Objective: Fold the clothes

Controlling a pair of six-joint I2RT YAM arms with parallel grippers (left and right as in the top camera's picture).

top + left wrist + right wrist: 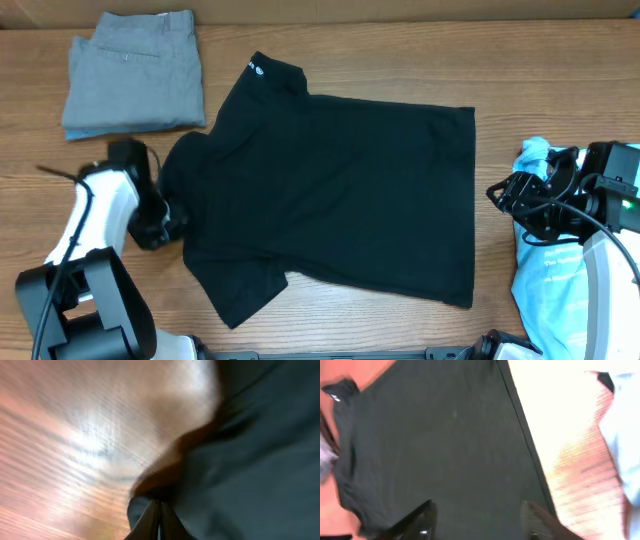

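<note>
The black shirt [340, 190] lies flat lengthwise, collar toward the far-left corner, hem rightward. The left gripper [159, 519] pinches its edge; the right gripper [479, 527] is spread.

left arm [92, 212] reaching in from left of black shirt [340, 190], left gripper [172, 215] low at its sleeve edge, fingers [150, 521] pressed together pinching cloth, right arm [600, 195] right of shirt, right gripper [503, 193] just off its hem, fingers [420, 525] spread wide
</note>
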